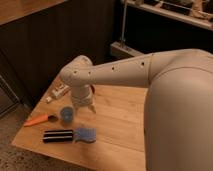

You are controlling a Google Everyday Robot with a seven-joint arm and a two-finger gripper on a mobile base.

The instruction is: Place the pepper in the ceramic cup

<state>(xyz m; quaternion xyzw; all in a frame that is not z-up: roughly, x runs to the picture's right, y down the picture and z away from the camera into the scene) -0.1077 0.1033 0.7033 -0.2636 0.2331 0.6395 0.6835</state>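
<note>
The orange pepper lies flat near the table's left edge, its dark stem end pointing right towards the cup. The small blue-grey ceramic cup stands upright just right of the pepper's stem. My gripper hangs from the pale arm over the table, just right of and slightly behind the cup, fingers pointing down. The fingers stand apart, open, with nothing between them. The pepper is about a cup's width beyond the cup from the gripper.
A flat blue bumpy pad and a black striped block lie near the front edge of the wooden table. A white object sits at the back left. A reddish-brown thing peeks from behind the wrist.
</note>
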